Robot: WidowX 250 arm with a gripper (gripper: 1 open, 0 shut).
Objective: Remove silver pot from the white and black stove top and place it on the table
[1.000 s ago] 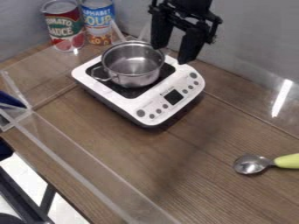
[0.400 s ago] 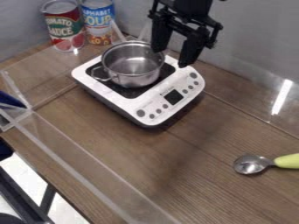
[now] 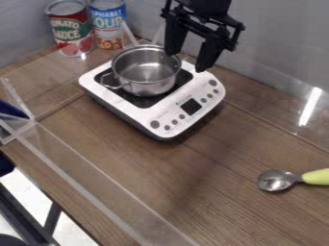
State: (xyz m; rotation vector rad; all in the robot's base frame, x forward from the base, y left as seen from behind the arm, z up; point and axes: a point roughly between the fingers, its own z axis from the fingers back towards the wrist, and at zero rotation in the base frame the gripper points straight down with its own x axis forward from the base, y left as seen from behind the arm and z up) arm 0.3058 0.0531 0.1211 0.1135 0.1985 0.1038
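2 labelled cans [image 3: 88, 27], text illegible

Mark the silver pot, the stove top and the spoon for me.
silver pot [image 3: 144, 70]: camera view, inside of the bowl.
stove top [image 3: 184, 105]: camera view, white button panel at its front.
spoon [image 3: 275, 180]: camera view, metal bowl of the spoon.

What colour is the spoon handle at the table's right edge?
Yellow-green, on the spoon; best in the camera view.
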